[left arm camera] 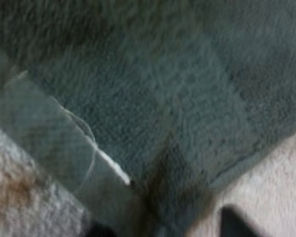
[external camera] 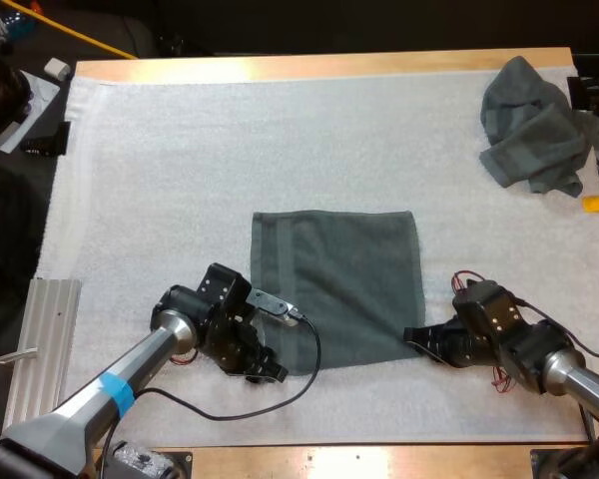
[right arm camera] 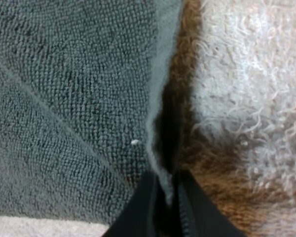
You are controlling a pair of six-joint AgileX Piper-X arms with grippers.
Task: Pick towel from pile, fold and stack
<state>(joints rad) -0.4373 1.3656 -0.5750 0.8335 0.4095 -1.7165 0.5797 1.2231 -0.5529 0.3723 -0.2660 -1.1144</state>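
A dark grey-green towel (external camera: 339,279) lies flat on the white mat (external camera: 170,150), folded into a near square. My left gripper (external camera: 270,371) is at its near left corner. In the left wrist view the towel's corner (left arm camera: 153,89) bunches into a crease between that gripper's dark fingertips (left arm camera: 163,224), which press on it. My right gripper (external camera: 414,337) is at the near right corner. Its black fingers (right arm camera: 165,207) are shut on the towel's edge (right arm camera: 160,123). A crumpled towel (external camera: 534,125) sits at the far right of the mat.
A ribbed metal plate (external camera: 40,339) lies off the mat's near left edge. Dark equipment and a white object (external camera: 57,68) stand beyond the table's far left corner. Bare mat stretches behind and to the left of the flat towel.
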